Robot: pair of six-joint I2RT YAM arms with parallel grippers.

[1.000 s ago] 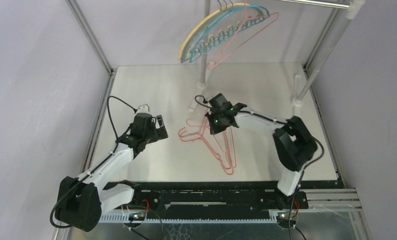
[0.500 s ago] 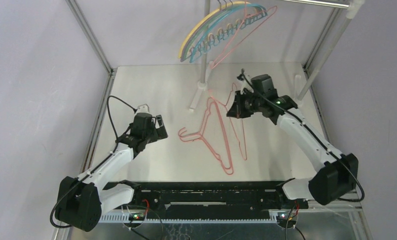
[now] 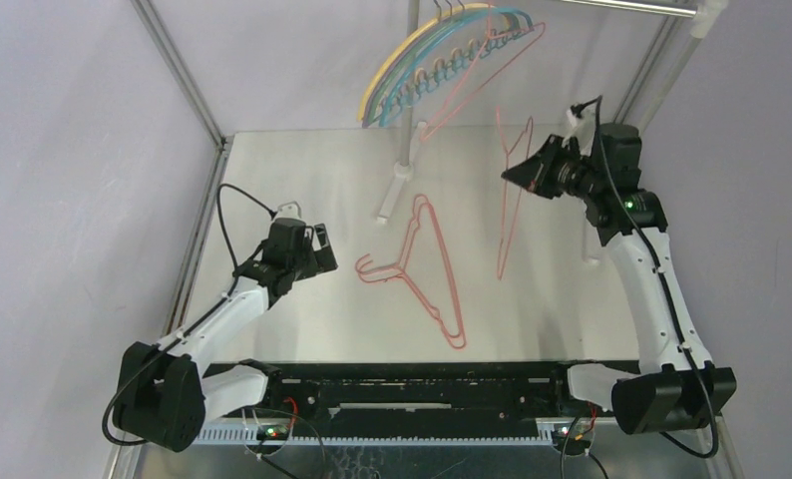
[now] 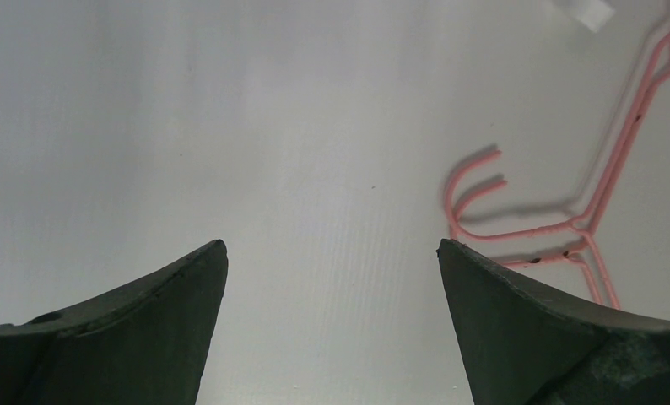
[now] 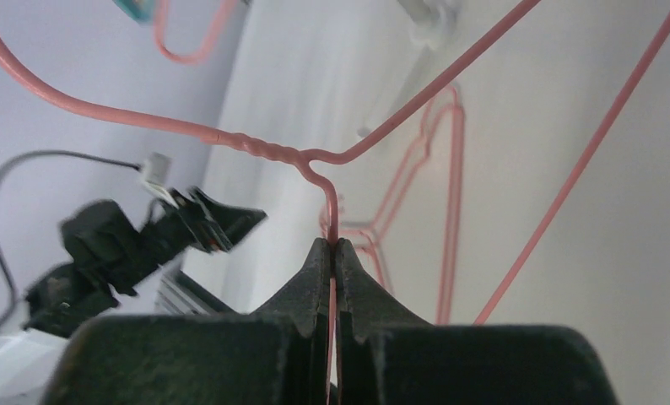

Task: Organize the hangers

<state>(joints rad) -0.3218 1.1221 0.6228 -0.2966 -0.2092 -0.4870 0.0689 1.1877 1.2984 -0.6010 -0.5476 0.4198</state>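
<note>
Now: right hand [image 3: 520,176] is raised above the table [image 3: 292,170], to the right of the centre pole [image 3: 409,90], pinched tight on a pink wire hanger [image 3: 501,261] just below its twisted neck. The wrist view shows the wire clamped between both fingertips. Hanger dangles edge-on, long arms pointing down; cannot tell if its lower tip touches the table. Two more pink hangers [image 3: 424,261] lie flat together on the table, on the near side of the pole's foot, hooks pointing left. Left hand [image 3: 322,251] hovers low, left of the pole and near those hooks, fingers spread wide, nothing between them. Up beside the pole's top, a bunch of hung hangers [image 3: 442,68], yellow, teal, blue and pink, dangles from the rail [image 3: 621,8].
</note>
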